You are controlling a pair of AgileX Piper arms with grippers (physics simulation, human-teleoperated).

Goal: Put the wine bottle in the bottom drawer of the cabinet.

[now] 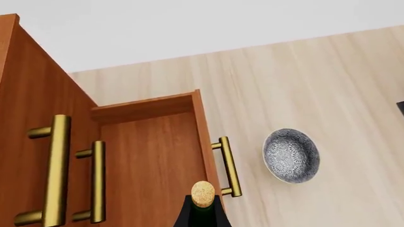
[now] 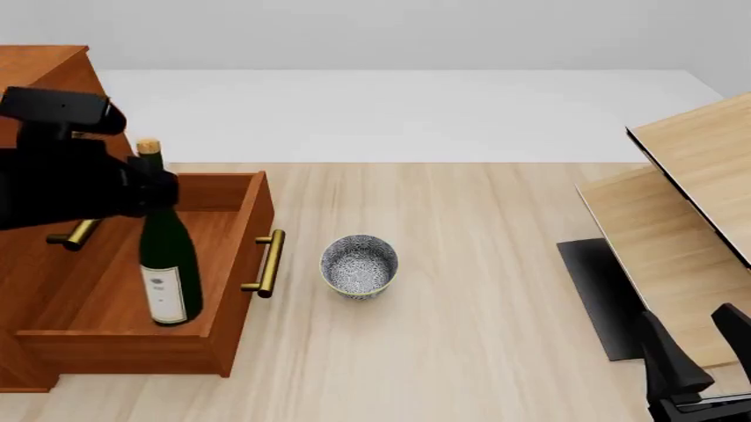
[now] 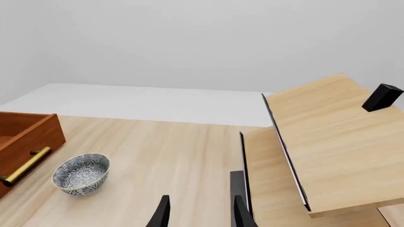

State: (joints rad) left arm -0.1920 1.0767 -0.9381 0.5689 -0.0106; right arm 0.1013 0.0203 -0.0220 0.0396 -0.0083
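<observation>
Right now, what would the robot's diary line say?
left gripper: holds wine bottle upright over open bottom drawer | right gripper: open, idle | bowl: on table beside drawer

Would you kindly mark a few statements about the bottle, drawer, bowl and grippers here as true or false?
1. The bottom drawer is pulled open. True.
2. The wine bottle lies flat on the table. False: it is upright over the open drawer, held near the neck by the left gripper.
3. The bowl sits inside the drawer. False: it stands on the table beside the drawer's handle.
4. The right gripper holds nothing. True.
5. The bottle's cork is missing. False: a tan cork tops it.
</observation>
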